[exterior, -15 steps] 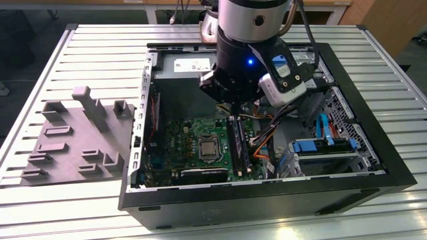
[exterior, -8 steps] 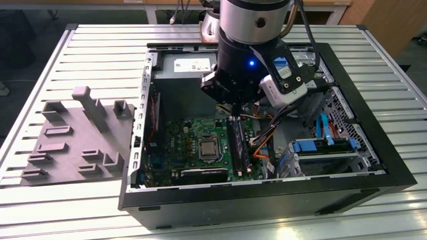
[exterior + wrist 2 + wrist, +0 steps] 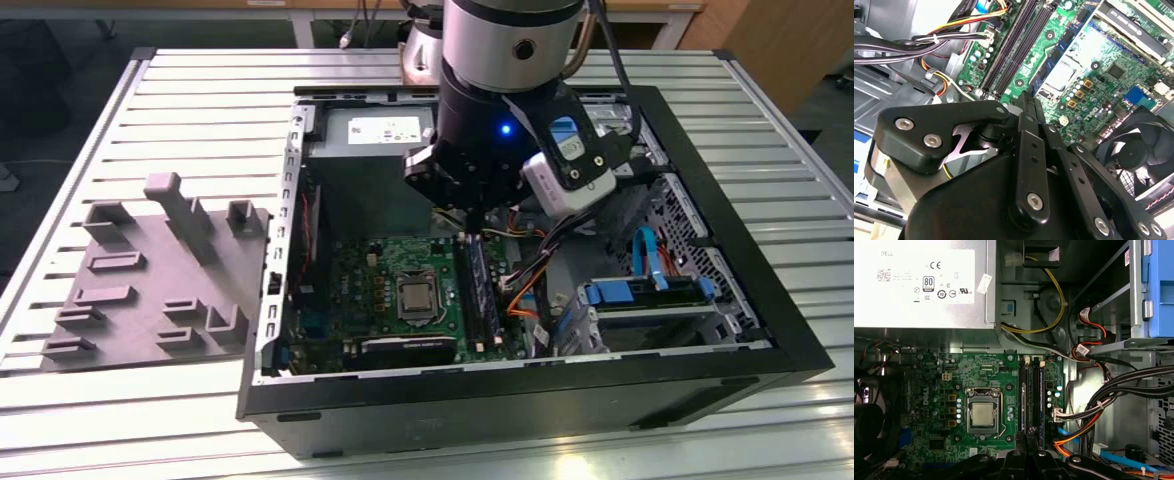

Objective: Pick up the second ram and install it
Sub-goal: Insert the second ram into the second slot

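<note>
Since a memory board has to go into its slot edge-first, the exterior view shows the gripper [image 3: 470,222] hanging straight down over the motherboard [image 3: 380,265] in the open case [image 3: 534,405]. In the second wrist view its fingers [image 3: 1030,145] are pinched nearly together on a long blue board, apparently the second ram [image 3: 1024,98], its chips showing. In the first wrist view that board lines up with the memory slots [image 3: 1026,390], close over them.

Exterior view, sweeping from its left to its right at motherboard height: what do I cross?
Grey parts holder → case side wall → processor socket → black memory slots → orange cables → blue drive bracket.
</note>
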`<action>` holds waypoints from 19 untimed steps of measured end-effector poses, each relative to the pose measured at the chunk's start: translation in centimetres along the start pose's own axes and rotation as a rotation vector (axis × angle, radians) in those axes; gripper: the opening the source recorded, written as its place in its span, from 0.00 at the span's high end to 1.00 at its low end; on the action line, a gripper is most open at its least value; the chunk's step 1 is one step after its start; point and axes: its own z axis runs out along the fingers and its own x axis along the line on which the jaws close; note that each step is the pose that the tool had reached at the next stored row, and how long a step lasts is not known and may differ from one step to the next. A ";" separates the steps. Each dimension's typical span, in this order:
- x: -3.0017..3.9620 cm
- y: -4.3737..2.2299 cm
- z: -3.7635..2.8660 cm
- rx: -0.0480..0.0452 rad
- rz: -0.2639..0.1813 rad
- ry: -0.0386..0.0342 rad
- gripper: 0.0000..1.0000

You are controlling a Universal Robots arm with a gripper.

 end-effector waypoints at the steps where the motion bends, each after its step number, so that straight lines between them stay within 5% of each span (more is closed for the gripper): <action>1: -0.04 0.00 0.03 0.0001 0.000 0.0000 0.88; 19: -0.51 -0.02 0.66 0.0001 0.000 0.0000 0.88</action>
